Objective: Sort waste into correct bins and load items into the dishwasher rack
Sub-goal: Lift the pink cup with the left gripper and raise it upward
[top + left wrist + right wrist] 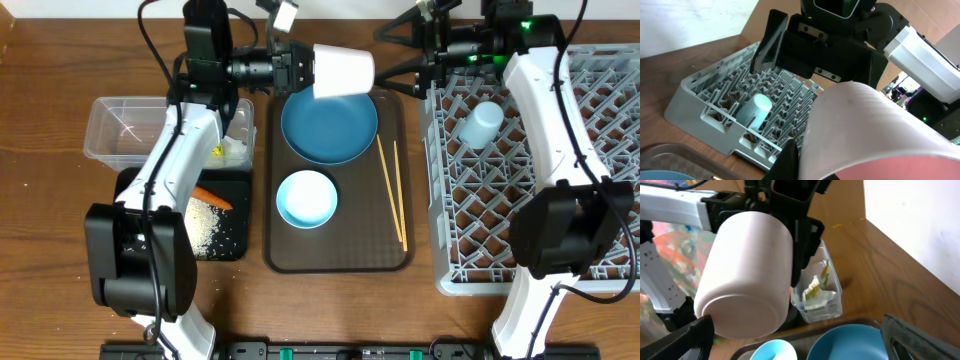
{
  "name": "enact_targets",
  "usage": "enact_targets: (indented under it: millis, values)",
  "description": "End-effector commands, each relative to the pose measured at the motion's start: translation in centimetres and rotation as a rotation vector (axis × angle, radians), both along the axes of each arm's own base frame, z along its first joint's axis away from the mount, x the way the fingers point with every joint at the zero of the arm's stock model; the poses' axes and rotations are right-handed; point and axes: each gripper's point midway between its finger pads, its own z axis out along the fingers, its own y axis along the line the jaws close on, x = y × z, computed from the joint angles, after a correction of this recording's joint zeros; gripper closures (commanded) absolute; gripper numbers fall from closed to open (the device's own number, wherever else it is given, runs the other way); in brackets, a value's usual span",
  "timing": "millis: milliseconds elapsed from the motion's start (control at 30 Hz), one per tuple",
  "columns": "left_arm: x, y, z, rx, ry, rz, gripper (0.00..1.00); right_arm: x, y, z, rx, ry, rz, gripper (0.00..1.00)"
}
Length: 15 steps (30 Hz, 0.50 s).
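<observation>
My left gripper (pixel 305 68) is shut on the rim of the pinkish-white cup (pixel 343 70), held sideways above the dark blue plate (pixel 329 125). In the left wrist view one black finger (pixel 786 159) lies against the cup (pixel 865 130). My right gripper (pixel 385 57) stands open just right of the cup, its fingers spread wide in the right wrist view, with the cup's base (pixel 747 275) near the left one. A light blue cup (pixel 481 124) lies in the grey dishwasher rack (pixel 600 130). The light blue bowl (pixel 306 198) and chopsticks (pixel 392 190) rest on the brown tray (pixel 338 262).
The clear tub (pixel 125 128) at the left holds crumpled paper and a wrapper (pixel 815 290). A black tray (pixel 238 235) in front of it carries a carrot (pixel 212 198) and rice (pixel 205 228). The left arm reaches over both bins.
</observation>
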Motion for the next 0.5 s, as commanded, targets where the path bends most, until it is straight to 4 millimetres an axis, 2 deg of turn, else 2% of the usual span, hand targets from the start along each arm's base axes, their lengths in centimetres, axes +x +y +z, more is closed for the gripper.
enact_targets:
  millis: [0,167,467]
  values:
    - [0.0,-0.6,0.5,-0.002,-0.022,-0.006,0.93,-2.4,2.4,2.4,0.055,-0.053,0.094,0.01]
    - [0.5,0.3,0.8,-0.005,-0.049,0.018,0.93,-2.6,2.7,2.4,0.055,-0.049,0.103,0.01]
    - [2.4,4.0,1.5,-0.017,-0.051,0.105,0.94,-2.1,1.9,2.4,0.053,-0.043,0.081,0.01]
